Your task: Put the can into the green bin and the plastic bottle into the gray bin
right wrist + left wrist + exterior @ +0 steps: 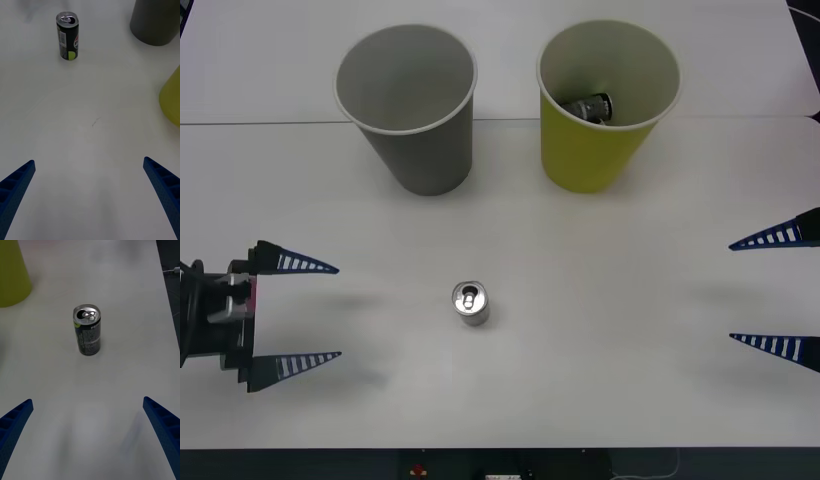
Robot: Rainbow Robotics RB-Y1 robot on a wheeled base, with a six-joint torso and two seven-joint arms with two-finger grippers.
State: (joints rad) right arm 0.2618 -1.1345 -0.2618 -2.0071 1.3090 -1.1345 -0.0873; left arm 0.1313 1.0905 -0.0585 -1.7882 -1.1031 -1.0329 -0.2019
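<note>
Can [470, 303] upright mid-table, axis vertical, between both spread-fingered grippers; left gripper [298, 312] nearer than right gripper [768, 291]; green bin [605, 150] beyond.

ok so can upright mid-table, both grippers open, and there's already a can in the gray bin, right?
Wrong bin. The front view shows the gray bin empty; the dark can-like object lies in the green bin. The rest holds: the can stands upright mid-table, and the left gripper and right gripper are open.
</note>
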